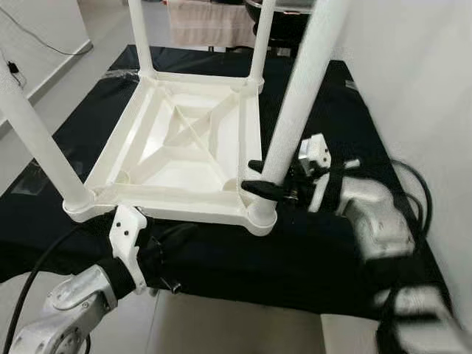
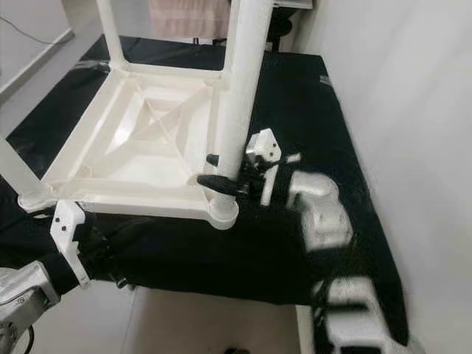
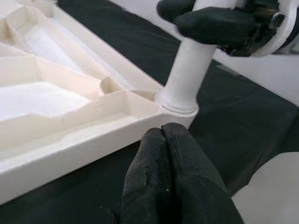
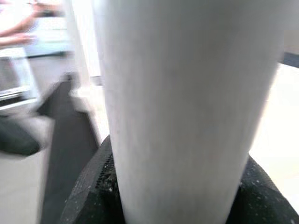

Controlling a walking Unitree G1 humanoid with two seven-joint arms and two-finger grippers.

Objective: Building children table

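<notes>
Bright, even indoor light; motion blur on right arm point(image 1: 376, 221)

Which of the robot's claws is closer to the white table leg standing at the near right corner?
The right. The right gripper is clamped around that table leg just above its socket. The left gripper, fingers together, sits beside the tabletop's front edge, apart from the leg.

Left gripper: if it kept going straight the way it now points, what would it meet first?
Probably the near edge of the upturned table top, beside the corner where the leg stands. The left gripper, shut, points straight at that edge; the remaining gap is hard to judge.
</notes>
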